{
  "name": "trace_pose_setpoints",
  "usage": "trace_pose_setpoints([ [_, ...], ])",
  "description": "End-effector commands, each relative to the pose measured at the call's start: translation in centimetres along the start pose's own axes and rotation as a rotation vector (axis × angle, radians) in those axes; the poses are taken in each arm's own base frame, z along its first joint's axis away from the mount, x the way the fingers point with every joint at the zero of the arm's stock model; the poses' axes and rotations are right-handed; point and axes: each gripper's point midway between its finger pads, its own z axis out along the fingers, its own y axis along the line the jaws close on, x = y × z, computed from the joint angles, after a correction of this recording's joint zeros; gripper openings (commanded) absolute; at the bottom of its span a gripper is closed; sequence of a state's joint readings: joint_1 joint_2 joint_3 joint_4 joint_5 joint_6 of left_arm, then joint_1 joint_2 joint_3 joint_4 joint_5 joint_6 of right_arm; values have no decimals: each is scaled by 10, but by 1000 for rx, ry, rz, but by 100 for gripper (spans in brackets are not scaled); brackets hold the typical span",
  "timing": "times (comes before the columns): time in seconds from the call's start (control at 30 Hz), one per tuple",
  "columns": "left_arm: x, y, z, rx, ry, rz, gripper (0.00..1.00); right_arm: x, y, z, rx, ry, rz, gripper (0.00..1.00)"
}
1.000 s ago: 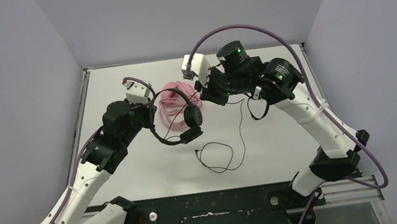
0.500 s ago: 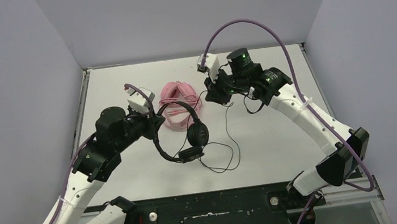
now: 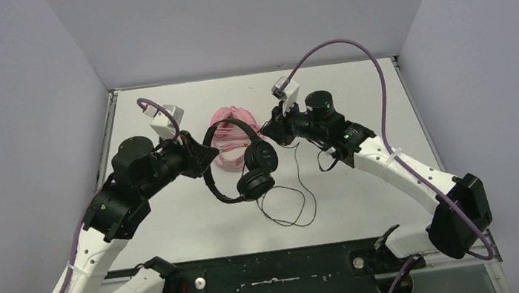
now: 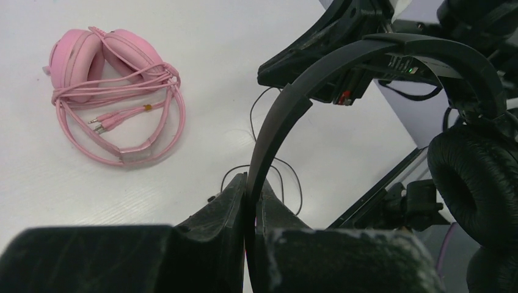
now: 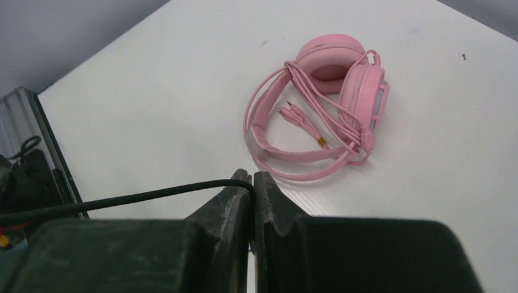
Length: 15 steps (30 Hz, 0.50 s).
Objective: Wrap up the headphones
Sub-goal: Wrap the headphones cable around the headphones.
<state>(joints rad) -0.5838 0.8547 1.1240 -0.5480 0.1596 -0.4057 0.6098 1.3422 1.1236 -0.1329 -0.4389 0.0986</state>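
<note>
The black headphones (image 3: 253, 171) hang above the table, and my left gripper (image 3: 204, 155) is shut on their headband (image 4: 293, 104). Their ear cups (image 4: 476, 177) sit at the right of the left wrist view. My right gripper (image 3: 270, 132) is shut on the thin black cable (image 5: 122, 198), just right of the ear cups. The cable runs down into a loose loop (image 3: 290, 210) on the table. The pink headphones (image 3: 225, 115) lie behind, with their pink cable wound round them (image 5: 330, 104) (image 4: 110, 85). In the wrist views both grippers show pressed-together jaws: the left gripper (image 4: 251, 183) and the right gripper (image 5: 252, 176).
Grey walls close in the white table (image 3: 365, 178) on the left, back and right. A black rail (image 3: 279, 271) runs along the near edge between the arm bases. My right arm (image 4: 330, 36) reaches close to the black ear cups.
The left arm has swung the black headphones round and a little to the right. The right wrist has come lower and its arm has stretched out. The cable loop has stayed about where it was.
</note>
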Motion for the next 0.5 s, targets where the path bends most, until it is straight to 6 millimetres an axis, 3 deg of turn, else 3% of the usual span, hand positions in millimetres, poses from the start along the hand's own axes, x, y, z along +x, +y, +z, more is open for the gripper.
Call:
trace_pose_setpoints([
  [0.0,-59,-30,-18,73,-197,-121,0,-50,9,1,-24,-284,121,4],
  [0.2,-88,-28,-17,55,-302,-200,0,-46,42,21,-157,-424,244,12],
  [0.33,-104,-31,-20,57,-331,-225,0,-48,65,30,-214,-513,203,18],
  [0.47,-113,-38,-26,76,-338,-234,0,-45,70,44,-237,-533,114,31],
])
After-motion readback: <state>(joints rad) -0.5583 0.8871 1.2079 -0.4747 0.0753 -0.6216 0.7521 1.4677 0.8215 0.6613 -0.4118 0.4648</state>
